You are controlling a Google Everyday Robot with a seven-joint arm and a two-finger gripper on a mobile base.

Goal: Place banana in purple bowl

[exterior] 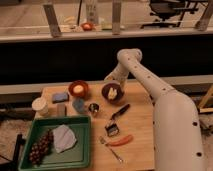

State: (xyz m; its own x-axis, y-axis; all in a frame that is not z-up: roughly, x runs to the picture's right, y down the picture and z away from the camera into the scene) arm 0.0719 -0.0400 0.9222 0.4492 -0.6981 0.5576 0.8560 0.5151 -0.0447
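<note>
The purple bowl (112,93) stands on the wooden table, right of the orange-red bowl. A small pale-yellow banana (112,92) lies inside it. My gripper (112,80) hangs just above the bowl's far rim, at the end of the white arm that comes in from the right. It does not touch the banana.
The orange-red bowl (78,89) holds a pale-yellow ball. Around it are a blue sponge (60,96), a white cup (39,106), a grey block (61,109) and a small metal cup (93,107). In front lie a black-handled tool (116,116), an orange carrot (121,141), a fork (111,150) and a green tray (30,131) with grapes and a cloth.
</note>
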